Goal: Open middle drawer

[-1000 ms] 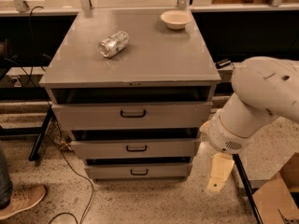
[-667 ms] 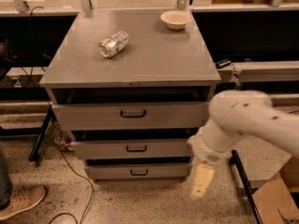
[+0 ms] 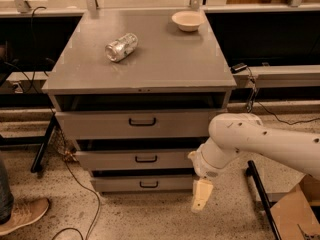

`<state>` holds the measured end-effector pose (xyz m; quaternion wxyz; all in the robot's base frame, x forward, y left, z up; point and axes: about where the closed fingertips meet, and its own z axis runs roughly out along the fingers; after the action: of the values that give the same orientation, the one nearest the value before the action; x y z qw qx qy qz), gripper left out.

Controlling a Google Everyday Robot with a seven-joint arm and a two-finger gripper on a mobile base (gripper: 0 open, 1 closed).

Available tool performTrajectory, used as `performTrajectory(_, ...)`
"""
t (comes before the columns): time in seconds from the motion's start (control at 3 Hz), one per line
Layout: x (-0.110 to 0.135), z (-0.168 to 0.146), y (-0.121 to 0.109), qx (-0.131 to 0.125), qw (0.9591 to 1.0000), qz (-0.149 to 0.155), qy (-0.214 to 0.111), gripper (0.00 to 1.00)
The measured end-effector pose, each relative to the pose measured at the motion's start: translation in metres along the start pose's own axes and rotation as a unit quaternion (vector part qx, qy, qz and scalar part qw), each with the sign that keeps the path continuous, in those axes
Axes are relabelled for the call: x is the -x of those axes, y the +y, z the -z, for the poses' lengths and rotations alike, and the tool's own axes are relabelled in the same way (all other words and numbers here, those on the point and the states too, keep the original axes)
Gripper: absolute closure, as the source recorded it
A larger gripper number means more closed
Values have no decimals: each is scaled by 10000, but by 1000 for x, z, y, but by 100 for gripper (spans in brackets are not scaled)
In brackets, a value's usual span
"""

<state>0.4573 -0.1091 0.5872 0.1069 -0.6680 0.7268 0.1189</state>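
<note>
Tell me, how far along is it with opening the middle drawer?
Nothing looks done yet: the middle drawer looks closed, its black handle untouched. In hand: the end effector hangs low, right of that handle, by the bottom drawer. Left: reach the handle, grip it, pull.

Grey desk (image 3: 165, 59), can (image 3: 121, 47) near its left edge, bowl (image 3: 187, 20) at far right corner, middle drawer (image 3: 115, 160) under front edge, gripper (image 3: 201, 197) low below front right corner.

The smooth cream-plastic gripper (image 3: 201, 198) hangs low right of the matt grey metal middle drawer (image 3: 112, 160), beneath a faintly glossy cabinet top (image 3: 160, 59).
</note>
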Motion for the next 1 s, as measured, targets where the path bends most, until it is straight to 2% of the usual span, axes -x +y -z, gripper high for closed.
performTrajectory(0.33,-10,-24,-15,-143,9998,95,106,0)
performTrajectory(0.67,-23,-56,-48,-462,9984,313,114,0)
performTrajectory(1.0,-35,-78,-79,-786,9962,365,-27,0)
